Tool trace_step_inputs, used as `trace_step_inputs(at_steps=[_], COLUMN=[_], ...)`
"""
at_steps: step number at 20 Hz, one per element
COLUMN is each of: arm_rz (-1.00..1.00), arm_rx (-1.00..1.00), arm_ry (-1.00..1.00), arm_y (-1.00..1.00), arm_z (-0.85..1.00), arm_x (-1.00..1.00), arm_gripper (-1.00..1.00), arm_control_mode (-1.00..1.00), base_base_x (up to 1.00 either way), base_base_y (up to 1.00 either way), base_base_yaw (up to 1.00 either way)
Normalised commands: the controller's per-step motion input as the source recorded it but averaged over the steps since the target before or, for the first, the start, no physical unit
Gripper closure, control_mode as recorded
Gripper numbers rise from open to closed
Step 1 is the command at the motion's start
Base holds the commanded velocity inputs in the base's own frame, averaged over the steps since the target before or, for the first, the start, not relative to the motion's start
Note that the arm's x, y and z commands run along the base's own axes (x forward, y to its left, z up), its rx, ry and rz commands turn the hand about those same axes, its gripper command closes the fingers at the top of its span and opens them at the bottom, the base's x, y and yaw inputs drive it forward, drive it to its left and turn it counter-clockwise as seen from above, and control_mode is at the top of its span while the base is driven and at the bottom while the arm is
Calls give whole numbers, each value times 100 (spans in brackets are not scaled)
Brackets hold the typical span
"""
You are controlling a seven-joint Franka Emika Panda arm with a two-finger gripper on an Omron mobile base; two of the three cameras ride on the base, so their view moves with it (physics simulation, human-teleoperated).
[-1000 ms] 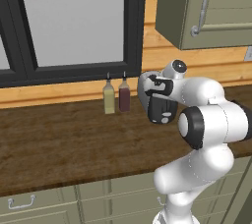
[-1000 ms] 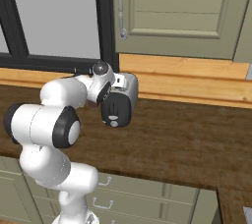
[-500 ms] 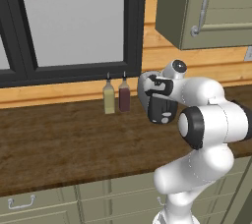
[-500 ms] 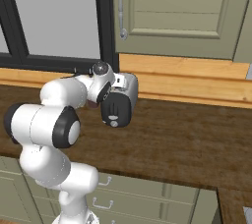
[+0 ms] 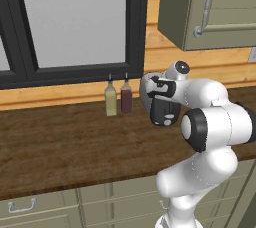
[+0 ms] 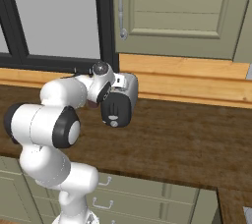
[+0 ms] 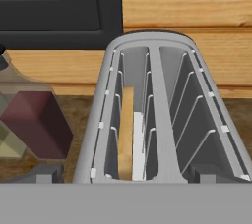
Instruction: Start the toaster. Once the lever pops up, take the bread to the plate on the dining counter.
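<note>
Hand view: toaster [image 7: 157, 115] fills centre frame, seen from above down its two slots. The bread [image 7: 126, 134] stands on edge in the left slot — tan slice, sunk low between the wire guides; right slot bare. At left edge, a dark red bottle [image 7: 34, 122] and an olive bottle [image 7: 7, 142] beside it.

Left base view: hand sits centre-right, over the toaster [image 5: 150, 94]; the two bottles [image 5: 117, 99] stand just left of it, under the black window frame [image 5: 135, 22]. The gripper's fingers are hidden behind the hand — jaws spread fully wide, holding nothing.

Right base view: toaster [image 6: 127, 89] on the brown counter [image 6: 187, 139], centre-left.
</note>
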Motion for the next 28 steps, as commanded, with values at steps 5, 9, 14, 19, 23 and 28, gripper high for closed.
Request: trace_step_inputs(at_steps=[5, 9, 14, 19, 23, 28], arm_rz=[0, 0, 0, 0, 0, 0], arm_rx=[0, 0, 0, 0, 0, 0], arm_ry=[0, 0, 0, 0, 0, 0], arm_y=[0, 0, 0, 0, 0, 0], arm_z=[0, 0, 0, 0, 0, 0], arm_x=[0, 0, 0, 0, 0, 0], arm_gripper=[-100, -100, -100, -100, -100, -100], arm_control_mode=[-100, -100, -100, -100, -100, -100], base_base_x=[0, 0, 0, 0, 0, 0], base_base_y=[0, 0, 0, 0, 0, 0], base_base_yaw=[0, 0, 0, 0, 0, 0])
